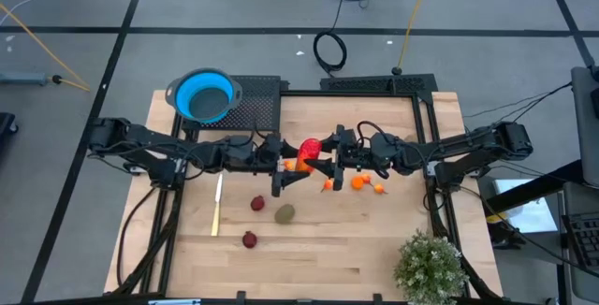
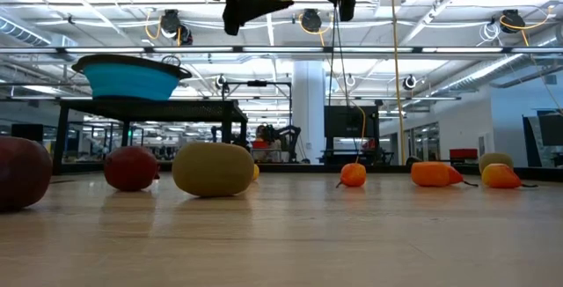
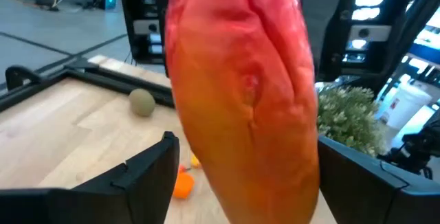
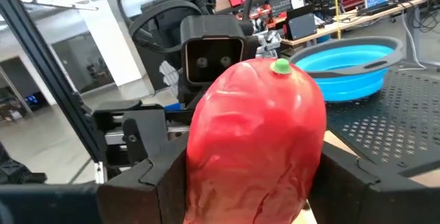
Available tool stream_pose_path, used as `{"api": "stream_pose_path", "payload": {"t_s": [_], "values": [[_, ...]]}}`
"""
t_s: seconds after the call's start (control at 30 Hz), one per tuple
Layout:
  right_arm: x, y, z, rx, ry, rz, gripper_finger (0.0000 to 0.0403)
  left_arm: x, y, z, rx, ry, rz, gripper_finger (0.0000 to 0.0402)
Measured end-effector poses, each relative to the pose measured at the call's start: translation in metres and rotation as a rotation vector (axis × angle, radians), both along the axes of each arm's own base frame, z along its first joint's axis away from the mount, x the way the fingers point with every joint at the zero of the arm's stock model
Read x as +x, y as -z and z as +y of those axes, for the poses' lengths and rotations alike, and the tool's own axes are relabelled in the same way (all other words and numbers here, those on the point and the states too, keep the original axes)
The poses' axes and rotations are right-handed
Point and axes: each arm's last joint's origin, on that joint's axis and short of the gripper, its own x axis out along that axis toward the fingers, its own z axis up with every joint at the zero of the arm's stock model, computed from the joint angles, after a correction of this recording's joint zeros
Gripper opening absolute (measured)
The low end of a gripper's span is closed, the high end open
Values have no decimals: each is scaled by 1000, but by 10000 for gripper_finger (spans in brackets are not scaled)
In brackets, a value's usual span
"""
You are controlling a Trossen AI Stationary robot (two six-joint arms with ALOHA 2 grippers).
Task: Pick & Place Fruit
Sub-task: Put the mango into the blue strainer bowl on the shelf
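— See the red-orange fruit (image 1: 309,148)? It's up in the air over the middle of the table (image 1: 374,249), between the two arms. Looks like a hand-over.

— Who has it?

— The right tool (image 4: 251,172) is clamped on it, a finger on each side. The left tool (image 3: 240,176) has its fingers spread wide around the same piece, with gaps showing on both sides, so I'd say it isn't gripping.

— So what makes this step go well?

— My guess: the left one should close squarely on the body of the fruit before the right lets go. It's smooth and rounded, so a pinch near the tip could let it slip and drop among the pieces below.

— What else is down there?

— Small orange pieces (image 1: 357,181) just under the arms, an olive-green oval (image 1: 284,213), and two dark red round ones (image 1: 257,203) toward the front edge. A pale knife (image 1: 216,204) lies to the left of those.

— And the blue bowl (image 1: 204,95)?

— Sitting at the far left corner on a black mesh platform (image 1: 262,99), well away from the fruit. From above I see nothing in it.
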Motion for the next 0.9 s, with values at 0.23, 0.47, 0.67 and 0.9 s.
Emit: {"api": "stream_pose_path", "payload": {"t_s": [0.23, 0.47, 0.67, 0.9], "values": [[0, 1, 0, -1, 0, 8, 219, 0, 0, 0, -22, -2, 13, 244], [0, 1, 0, -1, 1, 13, 227, 0, 0, 0, -25, -4, 13, 180], [0, 6, 0, 38, -4, 64, 263, 0, 3, 0, -21, -7, 35, 193], [-4, 19, 0, 106, -1, 216, 301, -1, 7, 1, -39, -40, 81, 199]]}}
